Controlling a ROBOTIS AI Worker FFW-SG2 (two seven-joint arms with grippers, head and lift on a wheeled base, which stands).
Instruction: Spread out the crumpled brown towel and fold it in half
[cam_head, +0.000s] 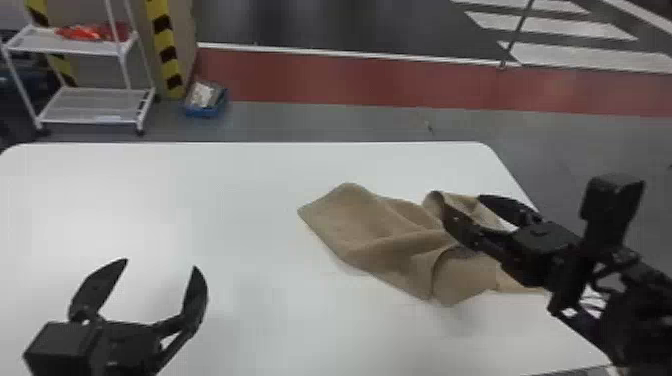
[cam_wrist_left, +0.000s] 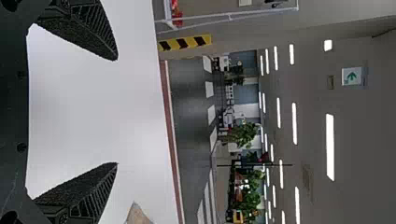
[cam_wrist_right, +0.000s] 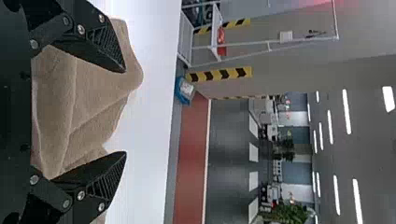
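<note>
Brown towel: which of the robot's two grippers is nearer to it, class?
Right. The right gripper is at the right-hand part of the towel, cloth showing between its open fingers; the left gripper is open, well off to the towel's left.

Matt, soft-looking cloth is seen in the towel (cam_head: 370, 225), between and around the right gripper's (cam_head: 462, 204) fingers. The table (cam_head: 240, 210) under it is finished smooth, with a faint sheen before the left gripper's (cam_head: 161, 264) fingers. Both finger pairs are made of dull black, plastic-looking stuff, ridged at the sides. Shiny metal screws (cam_wrist_right: 81, 30) are set by the right finger bases. Painted metal is suggested by the cart (cam_head: 90, 105), well beyond the left fingers.
</note>
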